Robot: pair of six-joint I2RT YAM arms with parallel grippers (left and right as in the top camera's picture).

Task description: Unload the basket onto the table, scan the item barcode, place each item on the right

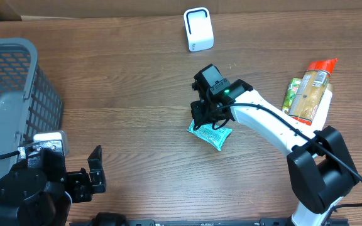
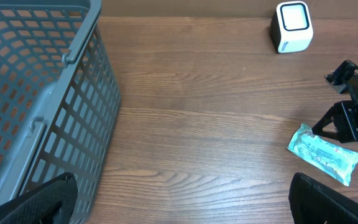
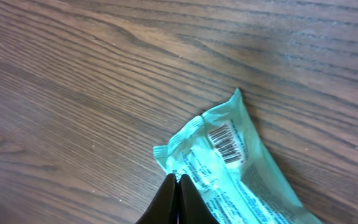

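Just above teal packet [image 3: 229, 168], right gripper [image 3: 178, 182] shut and empty

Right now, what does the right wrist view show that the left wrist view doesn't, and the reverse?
Right wrist only: the black-and-white barcode facing up on the teal plastic packet, and a close-up of the right gripper, jaws shut on nothing over the packet's end.
Left wrist only: the grey plastic mesh basket at left and the white cube-shaped scanner at the far side. The barcode can't be made out there.
Both: the packet lying flat on the brown wooden table, with the right gripper at it.
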